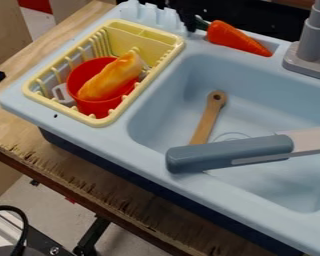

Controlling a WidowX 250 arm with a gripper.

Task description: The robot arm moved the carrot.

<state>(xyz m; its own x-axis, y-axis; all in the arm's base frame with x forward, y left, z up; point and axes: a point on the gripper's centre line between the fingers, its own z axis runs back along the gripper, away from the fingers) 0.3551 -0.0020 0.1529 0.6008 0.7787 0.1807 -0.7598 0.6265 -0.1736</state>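
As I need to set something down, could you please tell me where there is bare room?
Bare: the sink floor between the wooden utensil and faucet base; the narrower rim between the yellow rack and grey-blue handle. Crowded: the rack, with its red container and orange-yellow item, and the back ledge by the carrot.

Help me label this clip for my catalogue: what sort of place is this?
Probably a toy kitchen set up in a lab or workshop: a light blue sink, a toy-looking carrot at its back edge, and bare, rough-edged wood beneath.
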